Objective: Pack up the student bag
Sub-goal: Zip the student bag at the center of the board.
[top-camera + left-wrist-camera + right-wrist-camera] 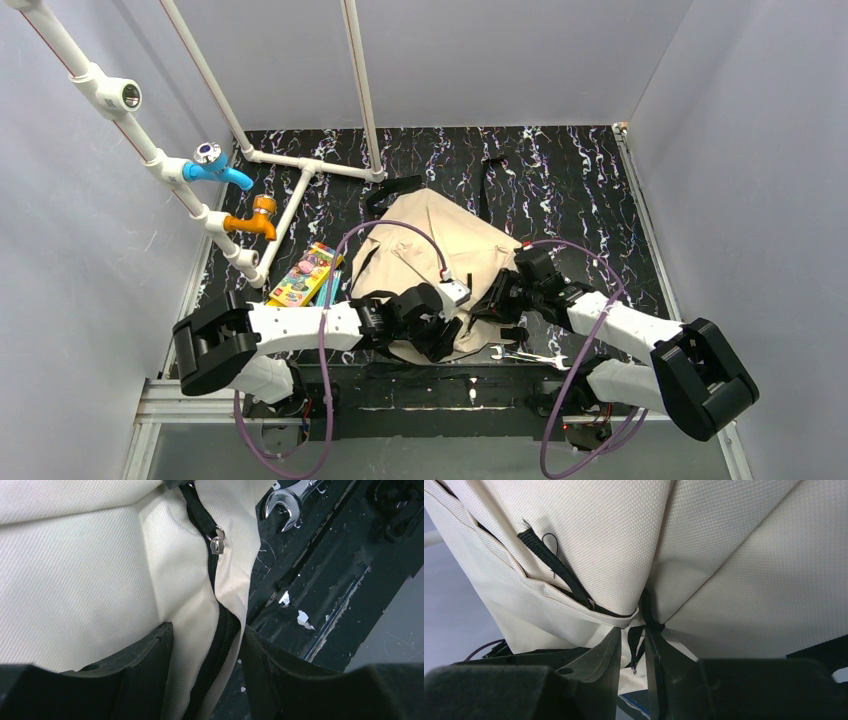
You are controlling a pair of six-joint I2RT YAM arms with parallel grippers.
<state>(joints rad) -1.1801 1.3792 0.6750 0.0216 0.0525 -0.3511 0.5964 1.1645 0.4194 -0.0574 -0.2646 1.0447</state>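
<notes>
Beige canvas fills both wrist views. The student bag (420, 245) lies flat mid-table, its near edge directly under both claws. The left claw (206, 632) stands open, fingers astride the black zipper line (220, 645), which runs up between them. The metal slider (216, 544) sits ahead of the fingertips, untouched, and a spanner (282, 505) lies further ahead and to the right. The right claw (633, 632) is still partly open around a black tab (634, 647) of the bag, and the cloth puckers toward the tab. A colourful box (303, 275) lies well off to the left claw's outer side. I judge this to be the opening step: one claw is about to anchor the bag and the other goes for the zip. Next, the left claw should advance to the slider, close on its pull and draw it along the seam once the right claw has a hold.
</notes>
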